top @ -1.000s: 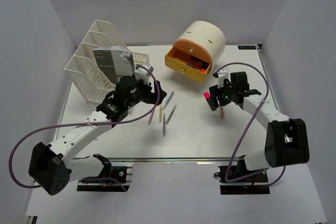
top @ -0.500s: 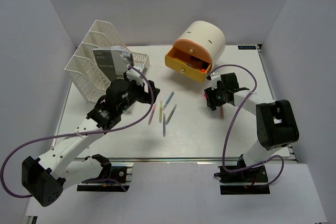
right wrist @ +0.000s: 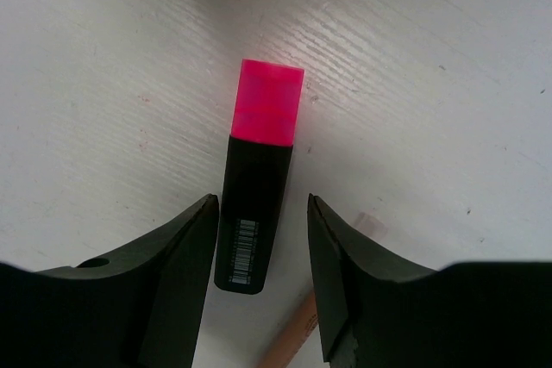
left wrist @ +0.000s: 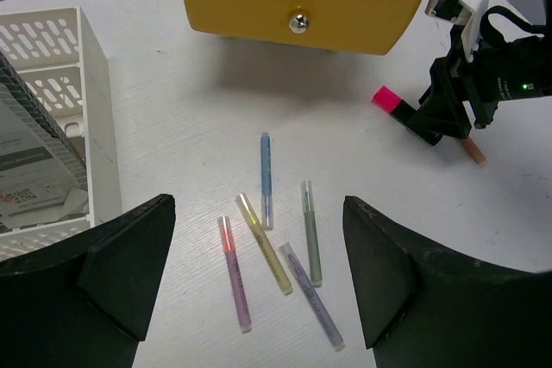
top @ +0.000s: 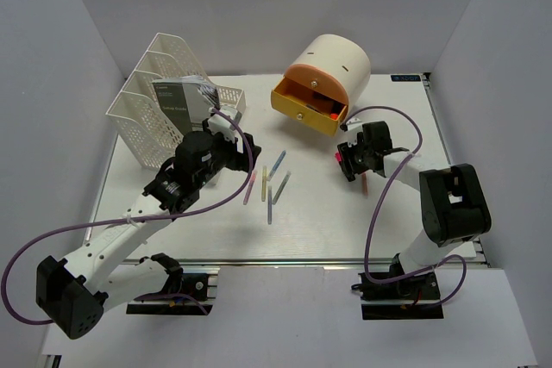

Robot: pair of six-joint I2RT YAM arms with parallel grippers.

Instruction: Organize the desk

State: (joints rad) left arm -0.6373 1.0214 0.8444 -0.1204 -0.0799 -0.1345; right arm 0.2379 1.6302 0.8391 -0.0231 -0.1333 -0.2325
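No text is legible; the highlighter (right wrist: 257, 177) bears only a barcode (right wrist: 245, 252).

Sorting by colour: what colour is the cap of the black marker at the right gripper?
Bright pink cap, clearest in the right wrist view.

**Colours on the desk**

The desk (top: 345, 230) is white with a fine, faint grain. The file rack (top: 147, 118) is white with a slotted mesh pattern and holds a grey-and-white printed booklet (top: 177, 102). The drawer unit (top: 332, 62) is cream with an orange front panel; its open drawer (left wrist: 297, 6) is yellow with a silver knob (left wrist: 298, 21). Five thin pens are blue (left wrist: 266, 180), yellow (left wrist: 264, 243), pink (left wrist: 234, 273), green (left wrist: 310, 232) and lilac (left wrist: 311, 296). The highlighter (right wrist: 259, 204) has a black body, a bright pink cap and a white barcode label. The stick (left wrist: 472, 151) beside it is tan. The left gripper (left wrist: 257, 239) and right gripper (right wrist: 261, 204) are black, and the cables (top: 26, 256) are purple.
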